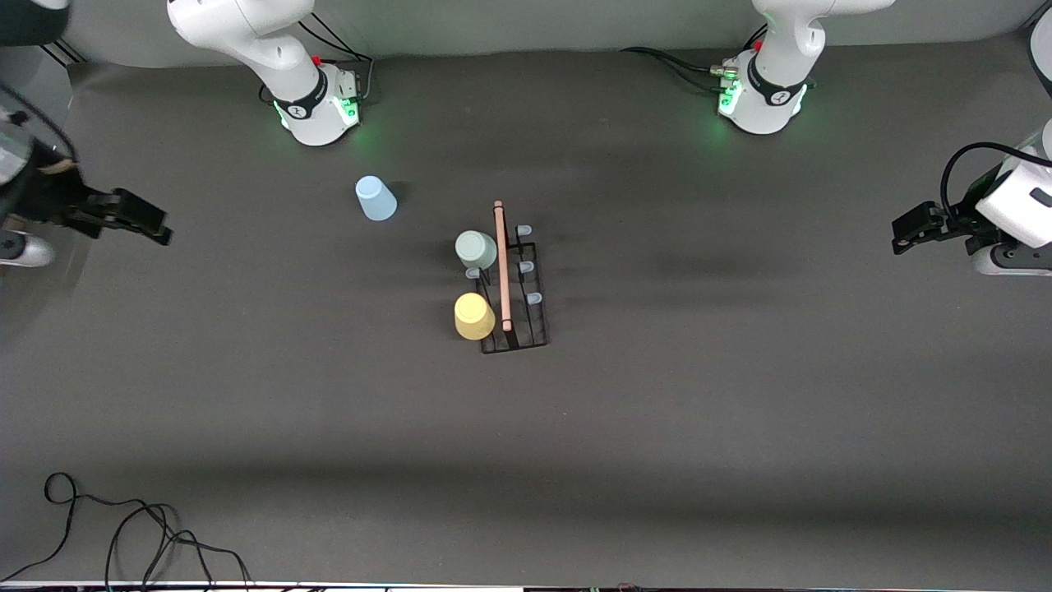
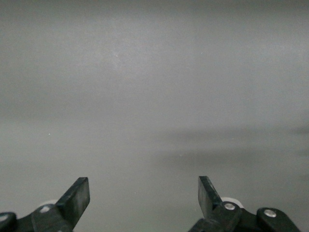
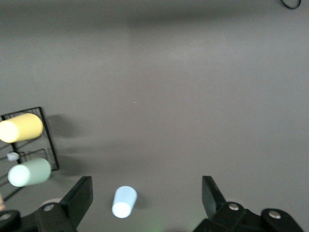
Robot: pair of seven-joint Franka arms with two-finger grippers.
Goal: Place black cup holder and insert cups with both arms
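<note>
The black cup holder (image 1: 526,329) with its wooden rod handle (image 1: 500,263) stands mid-table. A mint green cup (image 1: 476,249) and a yellow cup (image 1: 474,316) sit on its pegs on the side toward the right arm's end. The light blue cup (image 1: 376,198) stands alone on the table, farther from the front camera, a little toward the right arm's end from the holder. My right gripper (image 1: 152,226) is open and empty over the right arm's end of the table; its wrist view shows the blue cup (image 3: 124,201), yellow cup (image 3: 21,127) and mint cup (image 3: 30,172). My left gripper (image 1: 908,233) is open and empty over the left arm's end.
Three bare pegs (image 1: 534,298) stand on the holder's side toward the left arm's end. A black cable (image 1: 123,526) loops along the table's near edge at the right arm's end. The left wrist view shows only grey table (image 2: 154,96).
</note>
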